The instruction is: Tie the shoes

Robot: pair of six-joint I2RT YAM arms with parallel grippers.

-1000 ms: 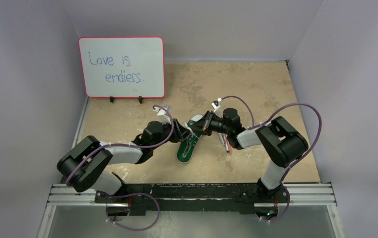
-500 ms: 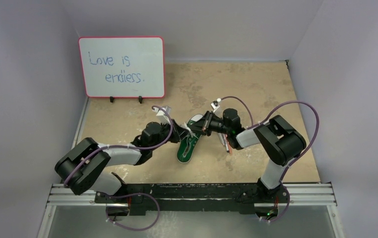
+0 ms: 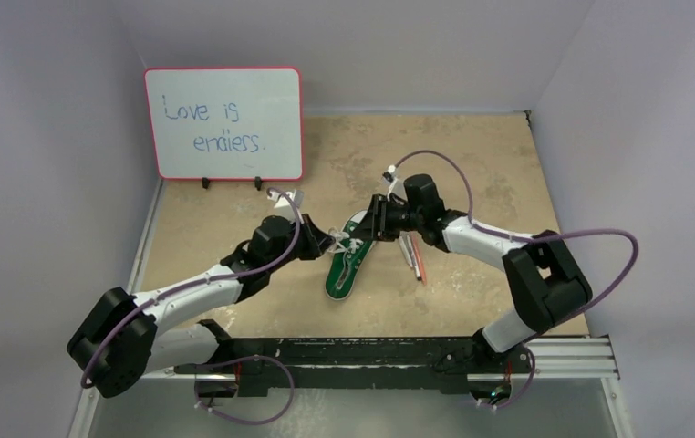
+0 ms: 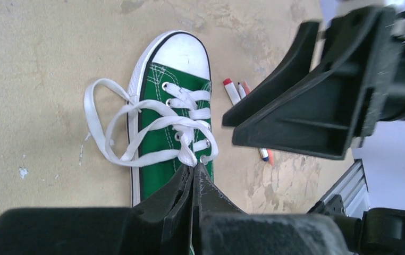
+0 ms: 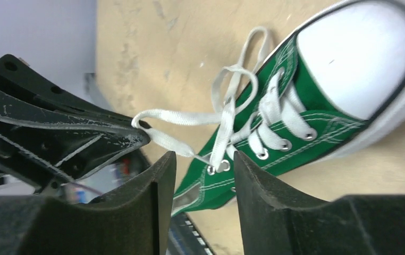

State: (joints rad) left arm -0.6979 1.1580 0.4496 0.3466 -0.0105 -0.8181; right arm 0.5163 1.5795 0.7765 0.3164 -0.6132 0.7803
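The green sneaker (image 3: 347, 262) lies mid-table, its white toe cap pointing away from the arm bases. Its white laces (image 4: 136, 119) are threaded, with loose loops spilling to its left. My left gripper (image 3: 326, 245) is at the shoe's left side, shut on a lace at the top eyelets (image 4: 194, 166). My right gripper (image 3: 372, 224) hovers over the toe end. It is open (image 5: 203, 159), with a lace strand (image 5: 222, 125) running past its fingertips, not pinched. The left gripper's fingers (image 5: 102, 139) show in the right wrist view, holding the lace end.
Thin red and white pens (image 3: 414, 255) lie just right of the shoe and also show in the left wrist view (image 4: 233, 91). A whiteboard with writing (image 3: 223, 123) stands at the back left. Walls close in the table on three sides.
Both elbows have moved outward. The right wrist has turned and shifted slightly toward the back; the left wrist has drawn slightly left. The shoe has stayed in place.
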